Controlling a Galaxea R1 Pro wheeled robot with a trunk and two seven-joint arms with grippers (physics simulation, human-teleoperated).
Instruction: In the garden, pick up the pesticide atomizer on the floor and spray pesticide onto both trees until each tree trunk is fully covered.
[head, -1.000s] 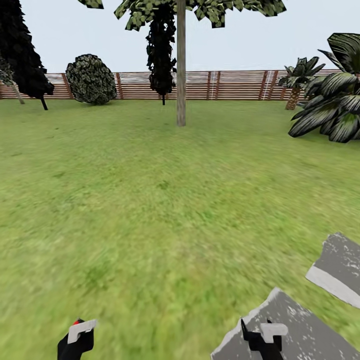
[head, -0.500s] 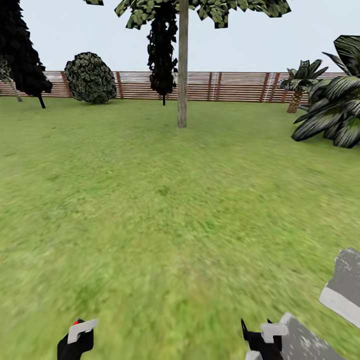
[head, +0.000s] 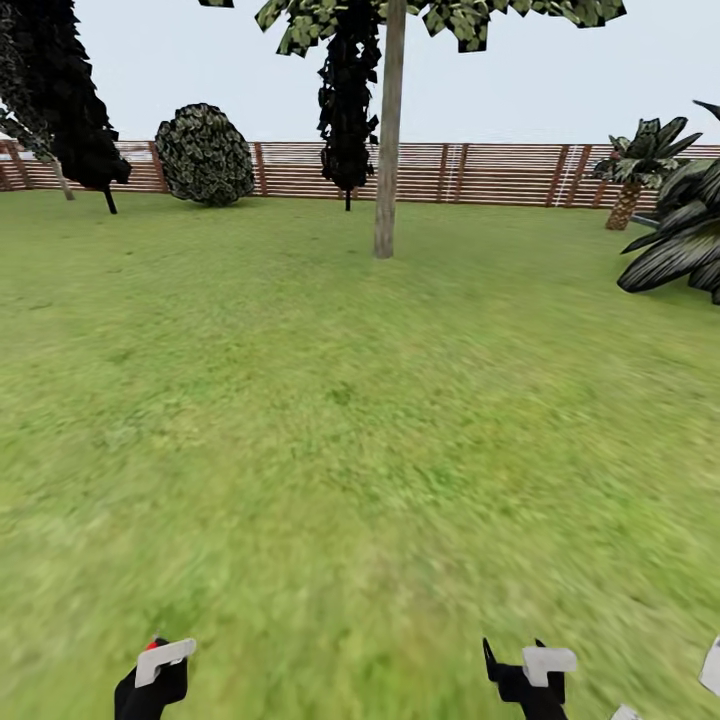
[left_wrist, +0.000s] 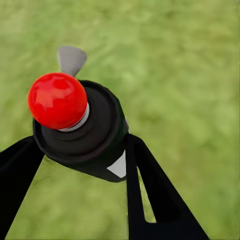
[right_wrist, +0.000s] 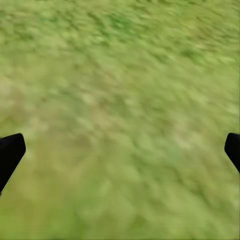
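Nearest, low at the left of the head view: left claw (head: 150, 680), clamped on the pesticide atomizer (left_wrist: 82, 132). The wrist view shows the dark round body pinched between two black fingers (left_wrist: 150, 185), red tip (left_wrist: 57, 100) up, a white patch on its flank. The atomizer is off the floor, so I judge the pick-up done.

Low at the right: right claw (head: 525, 675), spread wide and carrying nothing. Its wrist view has one black fingertip at each edge with bare grass between.

Change noted over the last second: the grey paved slabs that lay under and beside the right claw have slid away, leaving a pale sliver (head: 712, 668) at the right border. Fence, bush and trunk have all drifted right together in the head view, so it is the camera and base that moved, not the things. Both claws keep their places low in that view.

Middle ground: floor (head: 340, 400), blurry green lawn.

Far: one tree trunk (head: 386, 150), straight, grey-brown, flared at the foot, well apart from the robot. No white specks of pesticide are visible on it. Round bush (head: 203, 155) to its left, palm (head: 640, 165) to its right, slatted fence (head: 480, 172) behind.

Judgement: transit stage, patio left behind, spraying not begun; the trunk looks too distant yet.
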